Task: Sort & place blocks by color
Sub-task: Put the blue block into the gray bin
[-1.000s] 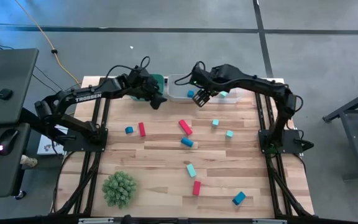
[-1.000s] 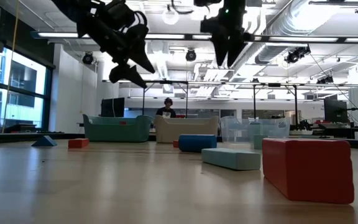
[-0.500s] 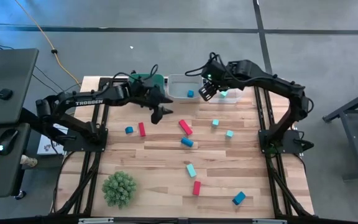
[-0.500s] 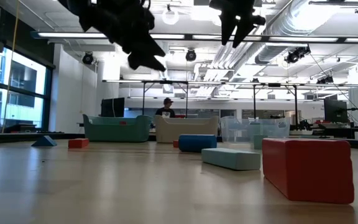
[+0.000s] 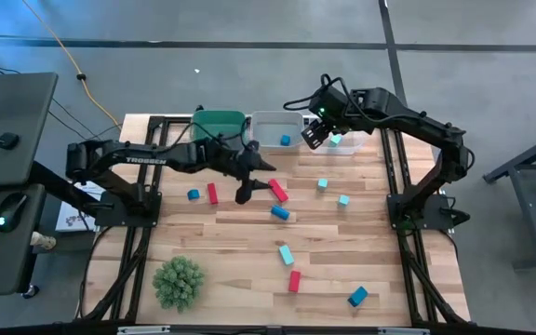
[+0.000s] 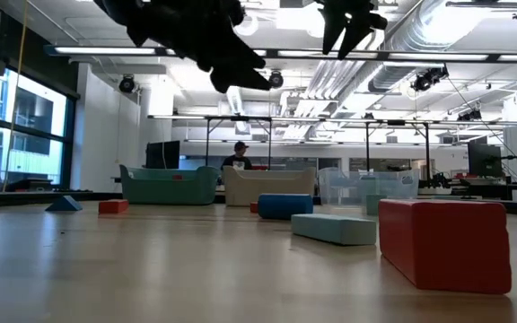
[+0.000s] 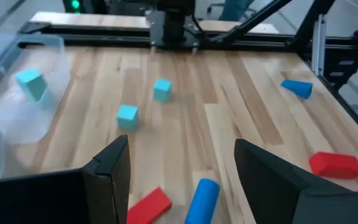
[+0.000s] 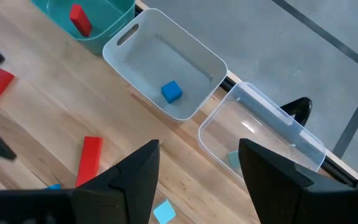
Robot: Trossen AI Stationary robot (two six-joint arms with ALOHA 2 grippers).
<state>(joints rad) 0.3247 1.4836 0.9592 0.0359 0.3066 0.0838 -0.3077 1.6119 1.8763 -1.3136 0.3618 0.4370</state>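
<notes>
From above, my left gripper (image 5: pixel 247 194) hangs over the middle of the slatted wooden table (image 5: pixel 203 244), just beside the long red bar block (image 5: pixel 277 190), with a blue cylinder block (image 5: pixel 280 213) a little nearer the front edge; my right gripper (image 5: pixel 313 136) hovers at the far edge between the clear plastic bin (image 5: pixel 270 121) holding one small blue cube (image 5: pixel 286 140) and a second clear bin (image 5: pixel 344 146) with a teal block inside. The dark green bin (image 5: pixel 219 121) sits at their left, and a green spiky ball (image 5: pixel 179 281) rests near the front. At table height both my arms show dark overhead, with a big red bar (image 6: pixel 444 243) close by. Through my left wrist, my fingers (image 7: pixel 112 163) stand wide apart, empty, above the red and blue pieces. Through my right wrist, my fingers (image 8: pixel 143 167) are likewise spread, holding nothing, over the bins.
</notes>
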